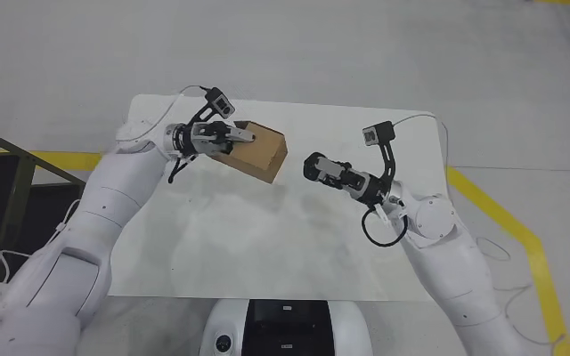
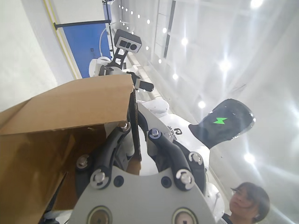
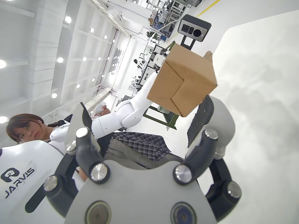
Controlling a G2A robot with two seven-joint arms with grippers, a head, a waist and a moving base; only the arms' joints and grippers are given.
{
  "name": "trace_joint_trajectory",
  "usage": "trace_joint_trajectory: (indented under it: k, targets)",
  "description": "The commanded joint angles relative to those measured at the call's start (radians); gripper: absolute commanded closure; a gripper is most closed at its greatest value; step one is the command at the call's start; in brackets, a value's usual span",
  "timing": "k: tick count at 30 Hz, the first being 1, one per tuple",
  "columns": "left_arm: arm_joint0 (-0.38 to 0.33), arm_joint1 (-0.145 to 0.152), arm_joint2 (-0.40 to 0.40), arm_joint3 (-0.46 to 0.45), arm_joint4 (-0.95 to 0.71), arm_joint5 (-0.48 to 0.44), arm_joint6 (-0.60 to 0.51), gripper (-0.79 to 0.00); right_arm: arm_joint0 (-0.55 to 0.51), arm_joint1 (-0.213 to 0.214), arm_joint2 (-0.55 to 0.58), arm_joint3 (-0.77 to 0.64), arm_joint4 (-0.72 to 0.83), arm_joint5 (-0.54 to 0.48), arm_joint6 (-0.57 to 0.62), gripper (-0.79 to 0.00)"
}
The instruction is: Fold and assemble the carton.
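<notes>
A brown cardboard carton is held up over the white table at its far left part. My left gripper is shut on the carton's upper wall edge, one finger inside and one outside. The carton's closed end with folded flaps faces my right gripper. That right gripper stands open a short way to the right of the carton, nothing between its fingers. In the left wrist view the carton's open inside shows.
The white table's near half is bare. A yellow floor line runs past the table's right side. A dark green frame stands at the left.
</notes>
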Motion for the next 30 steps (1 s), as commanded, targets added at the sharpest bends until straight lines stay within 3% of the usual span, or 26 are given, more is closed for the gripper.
trace_joint_trajectory:
  k: [1, 9, 14, 20, 30]
  targets:
    - [-0.027, -0.012, 0.017, 0.03, 0.08, -0.021, 0.009, 0.0, 0.014, 0.001, -0.004, -0.012, -0.038, -0.009, 0.014, -0.785]
    - [-0.107, -0.052, 0.114, 0.031, 0.385, -0.031, 0.178, 0.0, 0.044, 0.004, -0.019, -0.007, -0.277, -0.202, 0.002, -0.785]
    - [-0.135, -0.065, 0.145, 0.006, 0.506, -0.01, 0.211, 0.0, 0.06, 0.005, -0.026, 0.024, -0.396, -0.283, -0.031, -0.785]
    - [-0.162, -0.076, 0.197, -0.056, 0.719, 0.028, 0.262, 0.0, 0.082, 0.01, -0.018, 0.061, -0.513, -0.312, -0.056, -0.785]
    - [-0.176, -0.111, 0.312, -0.139, 1.051, 0.182, 0.386, 0.0, 0.028, 0.025, 0.016, 0.057, -0.53, -0.282, -0.077, -0.785]
